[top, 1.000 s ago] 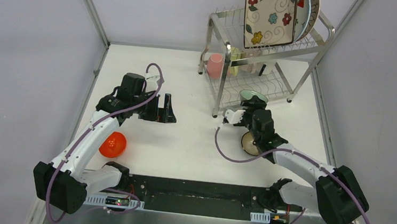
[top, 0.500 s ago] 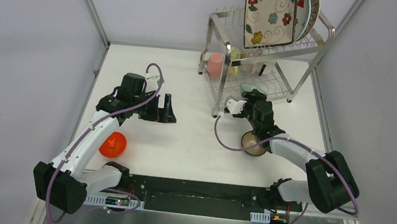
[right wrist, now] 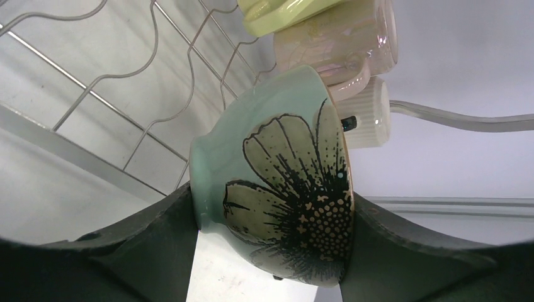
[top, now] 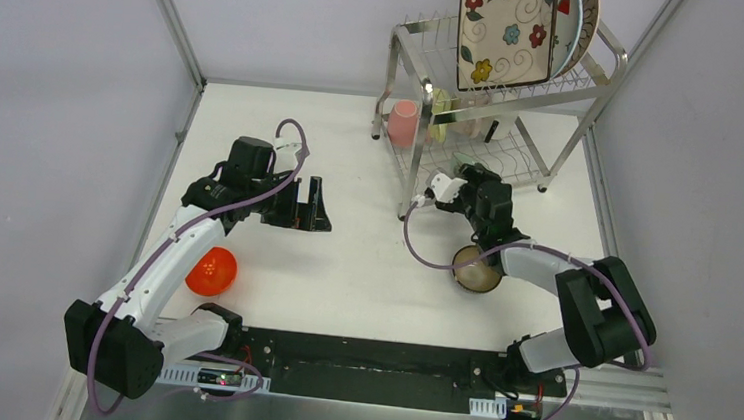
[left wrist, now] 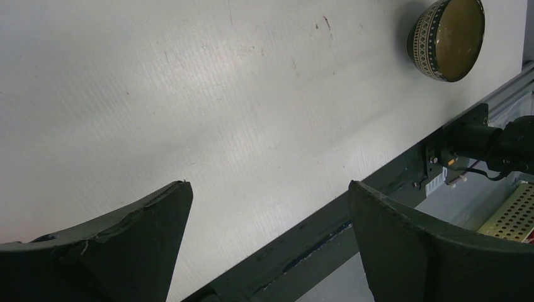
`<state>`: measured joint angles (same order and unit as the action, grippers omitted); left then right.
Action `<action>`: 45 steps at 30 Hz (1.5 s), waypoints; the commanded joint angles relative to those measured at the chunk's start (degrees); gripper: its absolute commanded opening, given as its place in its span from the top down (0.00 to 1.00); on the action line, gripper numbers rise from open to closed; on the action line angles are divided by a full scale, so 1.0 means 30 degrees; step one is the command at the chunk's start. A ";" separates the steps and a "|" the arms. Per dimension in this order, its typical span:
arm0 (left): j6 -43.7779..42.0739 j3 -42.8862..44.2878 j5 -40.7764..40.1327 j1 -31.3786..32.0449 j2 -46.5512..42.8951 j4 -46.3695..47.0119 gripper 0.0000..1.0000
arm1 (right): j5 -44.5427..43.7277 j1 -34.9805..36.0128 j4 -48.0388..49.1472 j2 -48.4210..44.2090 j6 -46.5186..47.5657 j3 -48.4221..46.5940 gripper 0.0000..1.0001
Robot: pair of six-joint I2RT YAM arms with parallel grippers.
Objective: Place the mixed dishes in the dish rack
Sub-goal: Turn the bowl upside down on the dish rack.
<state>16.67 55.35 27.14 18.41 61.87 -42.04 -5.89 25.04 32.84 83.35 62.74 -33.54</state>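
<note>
light: bright, even | shadows: soft | glare: dish rack (top: 416, 153) tubes

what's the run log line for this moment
right hand: shut on mint bowl, at dish rack lower shelf | left hand: open, empty | orange bowl, brown bowl: on table, not loaded

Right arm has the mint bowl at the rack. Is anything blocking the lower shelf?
The dish rack's near wires look free. Cups crowd the shelf just beyond the mint bowl held in the right gripper.
</note>
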 commanded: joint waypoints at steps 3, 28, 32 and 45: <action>-0.0546 0.0006 0.0169 0.0102 0.0018 0.0274 0.01 | 0.0838 -0.0444 0.4701 0.0840 -0.2609 -0.1103 0.83; -0.0604 0.0007 0.0125 0.0102 0.0020 0.0262 0.01 | 0.0584 -0.1370 0.7389 0.2739 -1.1322 -0.1830 0.86; -0.0633 -0.0019 0.0113 0.0102 -0.0065 0.0253 0.01 | 0.0201 -0.1358 0.7540 0.3036 -1.2272 -0.1898 0.87; -0.0663 -0.0016 0.0052 0.0102 -0.0027 0.0249 0.01 | -0.0375 -0.1555 0.7737 0.2897 -1.5871 -0.2261 0.87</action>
<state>15.77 55.35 27.14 18.41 62.28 -42.04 -5.87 20.93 47.75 93.73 20.53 -36.60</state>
